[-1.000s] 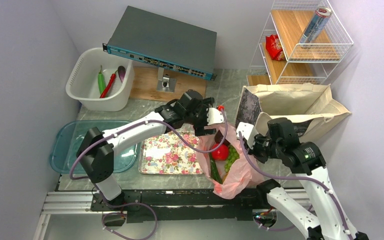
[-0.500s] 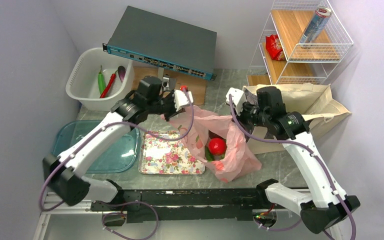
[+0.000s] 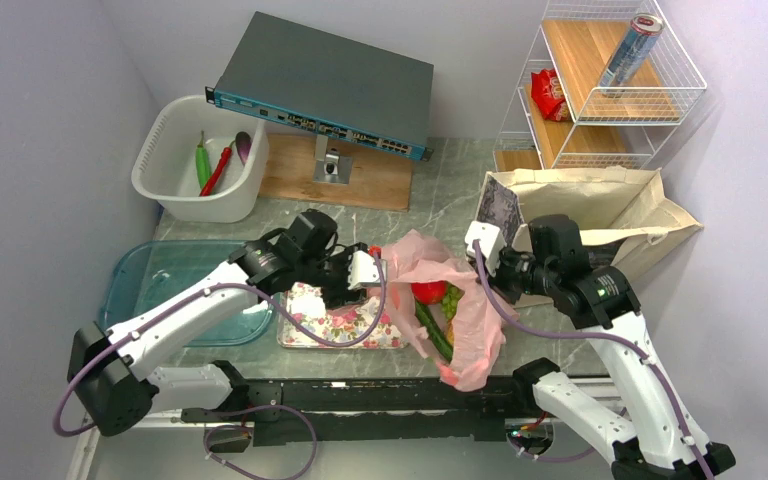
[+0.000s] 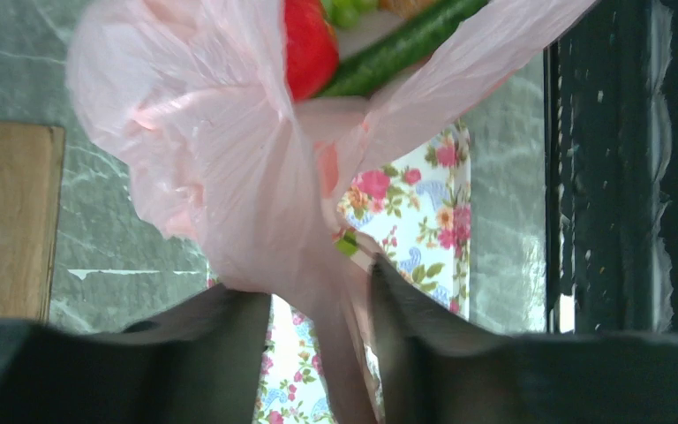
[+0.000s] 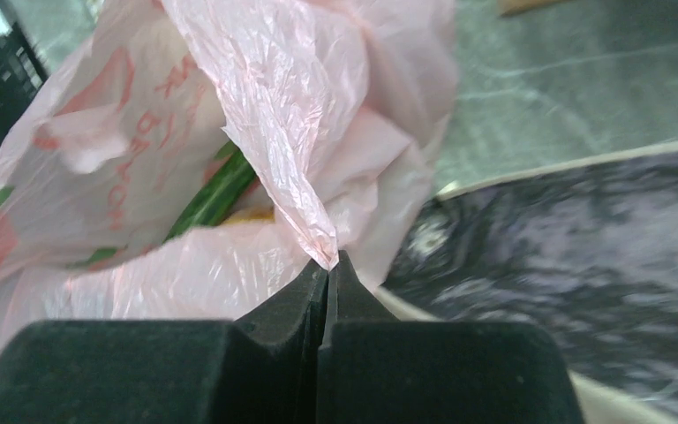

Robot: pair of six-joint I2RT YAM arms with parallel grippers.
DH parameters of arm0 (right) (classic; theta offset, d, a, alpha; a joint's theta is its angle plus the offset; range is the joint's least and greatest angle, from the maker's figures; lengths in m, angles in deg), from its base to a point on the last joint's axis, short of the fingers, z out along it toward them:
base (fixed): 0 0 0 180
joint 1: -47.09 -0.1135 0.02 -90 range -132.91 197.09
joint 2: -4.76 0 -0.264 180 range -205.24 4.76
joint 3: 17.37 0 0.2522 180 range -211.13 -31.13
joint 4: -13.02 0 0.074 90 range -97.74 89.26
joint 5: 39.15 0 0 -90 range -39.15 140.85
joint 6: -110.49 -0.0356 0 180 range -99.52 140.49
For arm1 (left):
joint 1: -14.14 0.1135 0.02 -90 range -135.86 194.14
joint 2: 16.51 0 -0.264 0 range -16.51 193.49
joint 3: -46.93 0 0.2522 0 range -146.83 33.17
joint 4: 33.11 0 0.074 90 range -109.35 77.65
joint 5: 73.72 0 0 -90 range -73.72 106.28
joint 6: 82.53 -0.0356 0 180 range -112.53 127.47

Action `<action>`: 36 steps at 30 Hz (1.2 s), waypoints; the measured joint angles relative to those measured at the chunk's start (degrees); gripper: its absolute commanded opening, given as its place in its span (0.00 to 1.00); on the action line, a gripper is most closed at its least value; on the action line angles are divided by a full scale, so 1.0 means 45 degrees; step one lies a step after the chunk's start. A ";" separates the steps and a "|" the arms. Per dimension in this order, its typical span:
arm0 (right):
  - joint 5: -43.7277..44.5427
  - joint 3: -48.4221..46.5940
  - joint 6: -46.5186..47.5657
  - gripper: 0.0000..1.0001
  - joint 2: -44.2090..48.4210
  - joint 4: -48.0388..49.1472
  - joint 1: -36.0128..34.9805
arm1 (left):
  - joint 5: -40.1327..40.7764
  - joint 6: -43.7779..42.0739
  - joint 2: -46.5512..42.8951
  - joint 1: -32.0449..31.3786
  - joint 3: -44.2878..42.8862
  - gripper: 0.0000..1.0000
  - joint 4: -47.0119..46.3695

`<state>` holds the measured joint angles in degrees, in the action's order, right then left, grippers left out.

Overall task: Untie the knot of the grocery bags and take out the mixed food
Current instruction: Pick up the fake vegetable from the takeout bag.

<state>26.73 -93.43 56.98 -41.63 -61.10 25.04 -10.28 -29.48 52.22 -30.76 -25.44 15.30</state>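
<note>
The pink plastic bag (image 3: 460,310) lies at the table's front middle with its mouth open; no knot shows. Inside it I see a red fruit (image 3: 428,292), a long green vegetable (image 3: 434,330) and some green grapes (image 4: 344,11). My left gripper (image 3: 368,268) is at the bag's left edge over the floral tray, open, with a strand of pink plastic (image 4: 335,353) running between its parted fingers. My right gripper (image 3: 482,243) is shut on a pinch of the bag's right rim (image 5: 318,230). The beige canvas tote (image 3: 600,215) lies behind the right arm.
A floral tray (image 3: 330,318) sits left of the bag, with a teal tray (image 3: 160,290) beyond it. At the back left, a white basket (image 3: 175,175) holds peppers and an eggplant. Behind stand a network switch (image 3: 330,80) and a wire rack (image 3: 610,100) with a can and a red packet.
My left gripper came forward and down from the back to the floral tray, and its jaws are now about half open. The right gripper stayed shut; the bag slackened.
</note>
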 measured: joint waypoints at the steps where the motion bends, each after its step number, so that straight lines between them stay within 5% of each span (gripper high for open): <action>1: -0.0063 0.0160 0.0034 0.00 0.0209 -0.0350 -0.0024 | 0.0044 -0.0029 -0.0262 0.0068 0.0102 0.80 -0.0010; 5: -0.0233 0.0427 0.0092 0.00 0.0690 -0.1141 -0.0053 | 0.0092 -0.0253 -0.2594 0.0257 0.0515 0.90 -0.0544; 7: -0.0393 0.0427 0.0083 0.00 0.0753 -0.1297 -0.0058 | -0.0019 -0.0335 -0.3667 0.0068 0.0452 0.86 -0.1326; 10: -0.0515 0.0427 0.0039 0.00 0.0539 -0.1292 -0.0092 | -0.0257 -0.0670 -0.3803 -0.0665 -0.0418 0.66 -0.1666; 13: -0.0675 0.0432 -0.0068 0.00 0.0262 -0.1224 -0.0126 | -0.0500 -0.1496 -0.2812 -0.1817 -0.1496 0.50 -0.1773; 19: -0.0719 0.0437 -0.0214 0.00 0.0112 -0.1112 -0.0160 | -0.0597 -0.4167 -0.1127 -0.4129 -0.0767 0.48 -0.2336; 29: -0.0719 0.0442 -0.0350 0.00 0.0248 -0.0981 -0.0185 | -0.1423 -0.7383 0.3113 -0.4546 -0.2395 0.28 -0.1967; 36: -0.0539 0.0437 -0.0335 0.00 0.0398 -0.0996 -0.0185 | -0.0491 -0.8597 0.6620 -0.5066 -0.2754 0.35 -0.1360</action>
<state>24.31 -91.46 55.47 -39.84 -65.58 24.21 -12.49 -68.16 82.01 -53.56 -37.83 9.18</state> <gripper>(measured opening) 0.007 0.307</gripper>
